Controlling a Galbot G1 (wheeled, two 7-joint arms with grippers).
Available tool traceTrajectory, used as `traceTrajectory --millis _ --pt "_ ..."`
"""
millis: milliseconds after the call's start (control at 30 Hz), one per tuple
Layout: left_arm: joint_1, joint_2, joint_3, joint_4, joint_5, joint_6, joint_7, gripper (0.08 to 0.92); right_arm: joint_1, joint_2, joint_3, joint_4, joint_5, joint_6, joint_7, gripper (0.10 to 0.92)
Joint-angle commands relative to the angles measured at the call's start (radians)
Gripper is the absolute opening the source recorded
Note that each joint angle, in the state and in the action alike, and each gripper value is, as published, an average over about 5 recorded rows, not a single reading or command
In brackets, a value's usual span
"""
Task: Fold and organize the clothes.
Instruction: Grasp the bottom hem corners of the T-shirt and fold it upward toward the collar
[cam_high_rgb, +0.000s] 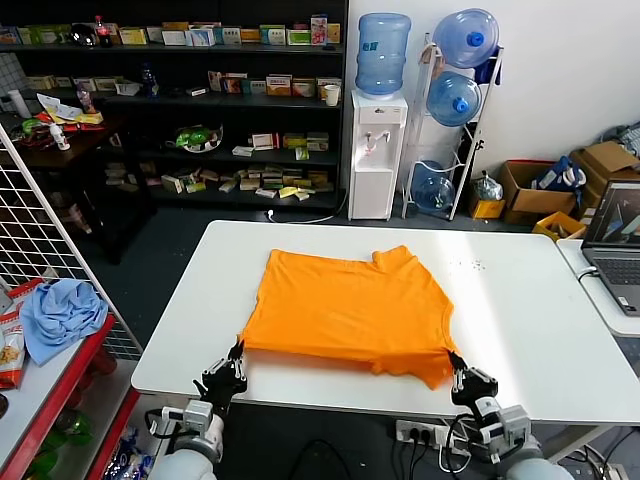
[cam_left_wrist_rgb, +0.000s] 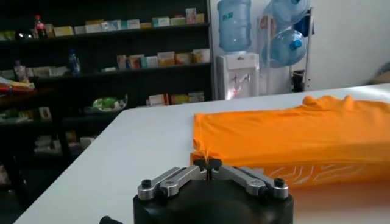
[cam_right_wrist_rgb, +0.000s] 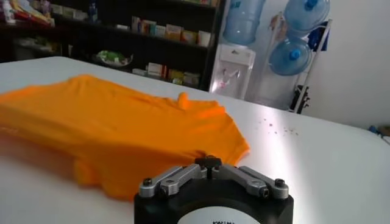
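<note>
The plain bright orange short-sleeved shirt (cam_high_rgb: 345, 310) of thin soft fabric lies partly on the white rectangular table (cam_high_rgb: 520, 320), toward the near edge, its small collar (cam_high_rgb: 395, 258) pointing to the right; its near side is lifted off the table, with cloth hanging below it. The left gripper (cam_high_rgb: 236, 353) sits at the shirt's near left corner with its jaws clenched, and the left wrist view shows a tuft of orange cloth pinched between the fingertips (cam_left_wrist_rgb: 208, 163). The right gripper (cam_high_rgb: 458, 365) is at the near right corner, just beside the drooping sleeve; its jaws are pressed together, but whether fabric is caught between them cannot be told from the right wrist view (cam_right_wrist_rgb: 208, 162).

Beyond the table stands a white water dispenser (cam_high_rgb: 377, 155) carrying a blue translucent water bottle (cam_high_rgb: 383, 53); beside it a wire rack (cam_high_rgb: 470, 150) holds three more blue bottles (cam_high_rgb: 455, 98), tilted on their sides. Dark shelving (cam_high_rgb: 200, 100) along the back wall is filled with small boxes and packets. To the right, open brown cardboard boxes (cam_high_rgb: 530, 190) sit on the floor, one holding blue and white items too small to identify; a grey laptop (cam_high_rgb: 615, 245) rests on a neighbouring table. On the left, a crumpled light blue cloth (cam_high_rgb: 60, 315) lies on a red-edged shelf (cam_high_rgb: 60, 375).
</note>
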Motion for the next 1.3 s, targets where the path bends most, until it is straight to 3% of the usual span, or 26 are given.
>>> traceTrajectory --millis 33,400,933,1067,1300 --pt "-0.19 0.005 0.055 0.189 -0.041 -0.009 0.001 0.103 0.238 -0.004 -0.077 -0.209 -0.007 0.022 -0.017 0.124" --pt "-0.296 0.036 0.126 0.256 -0.048 -0.009 0.0 0.103 0.383 0.013 -0.164 -0.328 0.019 0.002 -0.007 0.124" --pt "-0.301 0.022 0.163 0.246 -0.037 -0.011 0.006 0.103 0.344 0.021 -0.156 -0.253 0.046 -0.162 0.1 0.128" --pt "-0.276 0.033 0.157 0.225 -0.041 -0.025 0.011 0.156 0.3 0.009 -0.134 -0.214 0.08 -0.189 0.1 0.207" --pt "-0.207 0.055 0.126 0.182 -0.102 -0.005 0.006 0.359 0.193 -0.015 -0.072 -0.131 0.116 -0.275 0.104 0.406"
